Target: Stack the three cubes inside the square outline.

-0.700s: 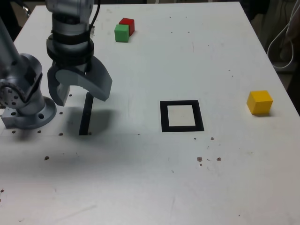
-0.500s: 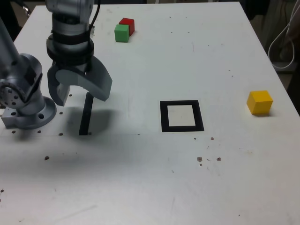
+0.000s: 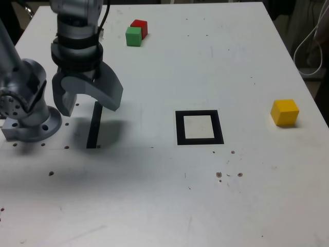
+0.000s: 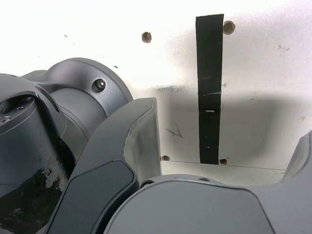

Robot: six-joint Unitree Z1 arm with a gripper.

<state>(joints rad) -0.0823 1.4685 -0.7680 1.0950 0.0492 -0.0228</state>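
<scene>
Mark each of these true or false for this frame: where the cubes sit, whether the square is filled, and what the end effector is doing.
1. The square outline is empty. True.
2. The yellow cube sits beside the green cube. False: the red cube touches the green one; yellow is alone at the exterior view's right.
3. The end effector is open and holds nothing. True.
4. The end effector hangs over the square outline. False: it is above the black strip, near the arm's base.
</scene>
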